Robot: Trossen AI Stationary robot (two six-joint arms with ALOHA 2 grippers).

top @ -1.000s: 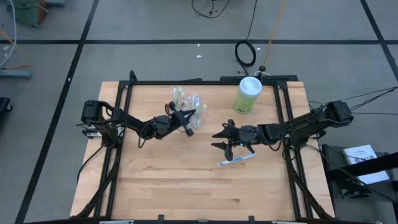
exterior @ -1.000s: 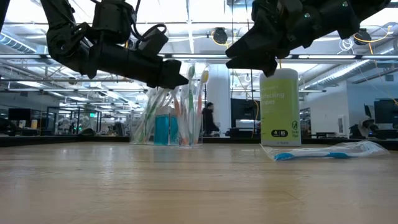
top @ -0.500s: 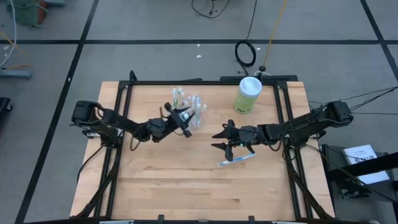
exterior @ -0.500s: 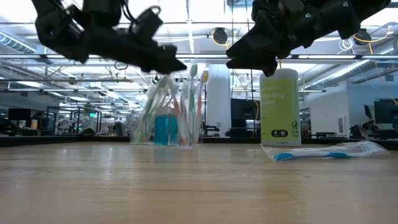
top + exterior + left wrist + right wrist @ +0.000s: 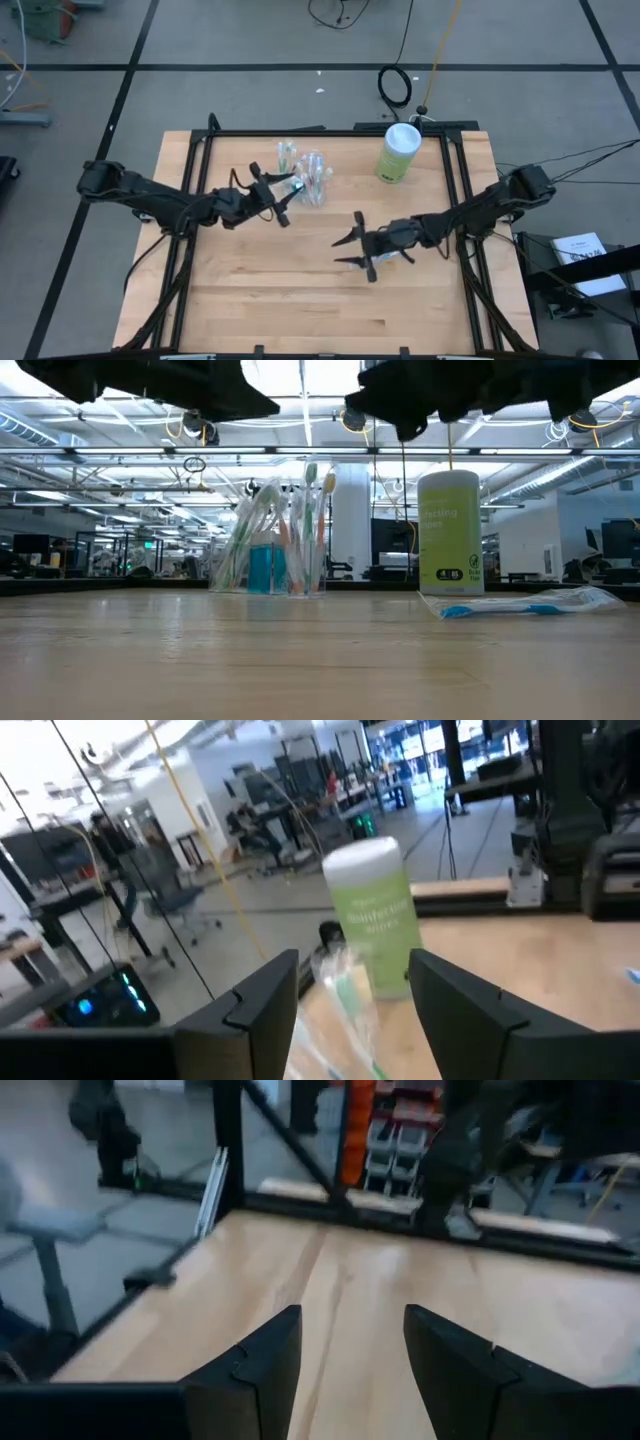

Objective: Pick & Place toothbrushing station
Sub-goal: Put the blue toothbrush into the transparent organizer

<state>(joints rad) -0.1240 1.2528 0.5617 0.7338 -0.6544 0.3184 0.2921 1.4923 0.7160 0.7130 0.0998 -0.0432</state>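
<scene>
Our left gripper (image 5: 281,193) hangs open and empty just beside the container (image 5: 305,172) of toothbrushes (image 5: 262,530) at the table's far side. Our right gripper (image 5: 357,252), open too, holds nothing mid-table. One wrapped toothbrush (image 5: 520,603) is, we judge, left to place.

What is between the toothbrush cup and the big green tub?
Nothing. In the low view, only bare table shows between the toothbrush cup and the green tub. The high view shows the same bare wood there.
</scene>
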